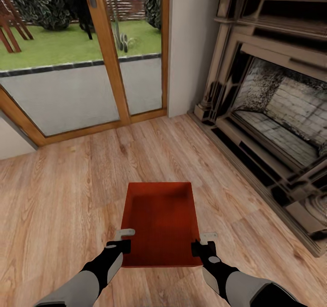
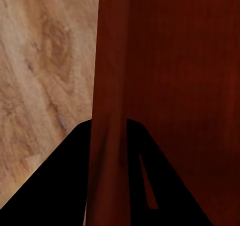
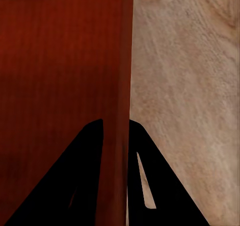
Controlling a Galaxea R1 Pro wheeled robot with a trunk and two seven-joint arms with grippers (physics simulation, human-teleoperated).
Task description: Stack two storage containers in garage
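Wood plank floor (image 1: 59, 198) fills the frame, glass doors (image 1: 77, 57) upper left, fireplace (image 1: 272, 111) right. Orange-red storage container (image 1: 161, 220) sits lower centre, left gripper (image 1: 122, 240) and right gripper (image 1: 203, 243) clamping its side walls.

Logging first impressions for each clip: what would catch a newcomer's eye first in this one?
The orange-red storage container stands out, low in the middle of the head view above the light wood plank floor, with the left gripper and right gripper each clamped on a side wall. Next comes the dark ornate fireplace at the right, then the glass doors onto a garden ahead.
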